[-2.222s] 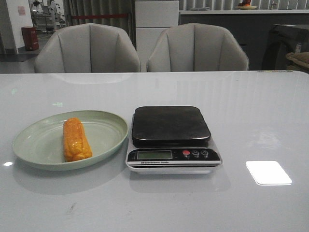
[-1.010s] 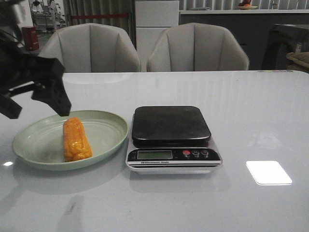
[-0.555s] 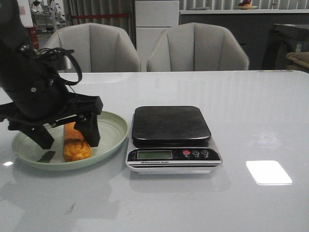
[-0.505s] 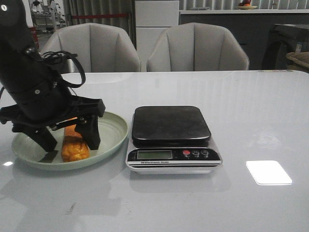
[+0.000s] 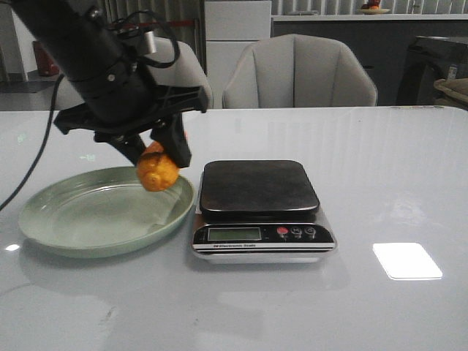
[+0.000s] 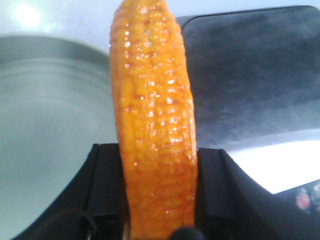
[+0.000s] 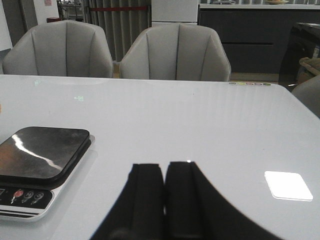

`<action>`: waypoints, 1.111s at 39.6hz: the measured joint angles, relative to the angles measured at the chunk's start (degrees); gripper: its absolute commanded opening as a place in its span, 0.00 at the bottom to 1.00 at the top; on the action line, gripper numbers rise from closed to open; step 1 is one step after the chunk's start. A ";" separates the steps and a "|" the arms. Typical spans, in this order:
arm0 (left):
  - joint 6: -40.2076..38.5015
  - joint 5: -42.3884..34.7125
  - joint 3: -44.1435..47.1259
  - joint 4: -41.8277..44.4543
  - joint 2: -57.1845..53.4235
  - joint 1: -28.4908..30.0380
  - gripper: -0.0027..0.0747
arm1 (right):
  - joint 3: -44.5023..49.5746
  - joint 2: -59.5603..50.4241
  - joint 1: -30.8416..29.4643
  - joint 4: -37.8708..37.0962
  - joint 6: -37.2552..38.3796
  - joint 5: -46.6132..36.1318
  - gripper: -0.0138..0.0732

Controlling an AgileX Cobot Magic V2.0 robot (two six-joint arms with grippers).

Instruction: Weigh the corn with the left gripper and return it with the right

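The left tool is gripping the corn between its fingers, carrying it above the green plate's rim beside the scale (platform bare). The right tool, clenched on nothing, is waiting over the worktop. Pickup is done; weighing and the return to the plate are remaining.

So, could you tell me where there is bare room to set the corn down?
The scale platform is bare, and so is the green plate, now that the left gripper holds the corn above its rim. The table right of the scale is open. The plate-scale gap is tight.
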 measured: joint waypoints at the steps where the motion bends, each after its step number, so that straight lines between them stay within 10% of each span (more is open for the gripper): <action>1: 0.00 -0.17 -0.34 -0.01 0.06 -0.52 0.18 | 0.00 0.00 0.00 0.00 0.00 0.00 0.33; 15: 0.00 -4.48 -4.18 -4.97 4.37 -6.44 0.25 | 0.00 0.00 0.00 0.00 0.00 0.00 0.33; 29: -0.03 -5.67 -7.71 -8.49 9.69 -7.86 0.73 | 0.00 0.00 0.00 0.00 0.00 0.00 0.33; 44: -0.03 -2.66 -7.79 -5.67 5.51 -7.86 0.69 | 0.00 0.00 0.00 0.00 0.00 0.00 0.33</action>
